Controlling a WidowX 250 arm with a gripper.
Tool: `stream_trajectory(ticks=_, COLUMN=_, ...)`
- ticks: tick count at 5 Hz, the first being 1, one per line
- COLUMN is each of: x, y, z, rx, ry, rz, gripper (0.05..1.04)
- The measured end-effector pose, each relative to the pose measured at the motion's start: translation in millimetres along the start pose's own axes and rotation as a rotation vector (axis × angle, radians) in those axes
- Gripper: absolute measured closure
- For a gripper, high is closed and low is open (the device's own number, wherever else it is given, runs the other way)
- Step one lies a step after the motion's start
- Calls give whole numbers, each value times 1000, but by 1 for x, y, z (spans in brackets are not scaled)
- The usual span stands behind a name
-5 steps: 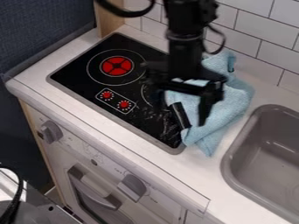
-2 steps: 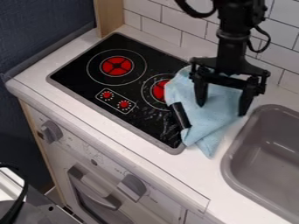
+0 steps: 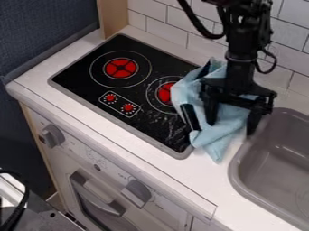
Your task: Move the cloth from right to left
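Free room over stovetop (image 3: 77, 74), cloth (image 3: 221, 131) heaped at one edge, wall (image 3: 166, 22) behind

This is a kitchen, apparently a toy one — a black cooktop (image 3: 78, 76) with red burner centres (image 3: 120, 68) is set in a pale counter (image 3: 211, 176), near a grey sink (image 3: 255, 155). Below are grey knobs (image 3: 53, 135) and an oven door (image 3: 96, 194) with a handle — white tiles (image 3: 166, 20) line the wall behind.
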State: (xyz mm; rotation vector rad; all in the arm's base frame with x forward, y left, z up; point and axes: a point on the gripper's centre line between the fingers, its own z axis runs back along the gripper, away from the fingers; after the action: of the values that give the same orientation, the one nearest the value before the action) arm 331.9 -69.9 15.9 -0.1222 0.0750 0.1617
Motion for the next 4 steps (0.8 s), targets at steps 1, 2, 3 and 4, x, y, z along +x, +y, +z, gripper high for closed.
stream_trajectory(ticks=1, x=1, y=15, z=-2, rx=-9, ry=-15, rz=23, gripper=83)
stream_trajectory(ticks=2, x=-5, y=28, z=-1, rx=5, ry=-11, rz=43, gripper=83)
stream_trajectory(ticks=3, x=-13, y=65, z=3, rx=43, ry=10, rz=88, gripper=84)
stream_trajectory(ticks=4, x=-21, y=106, z=9, rx=81, ry=23, rz=140, gripper=84)
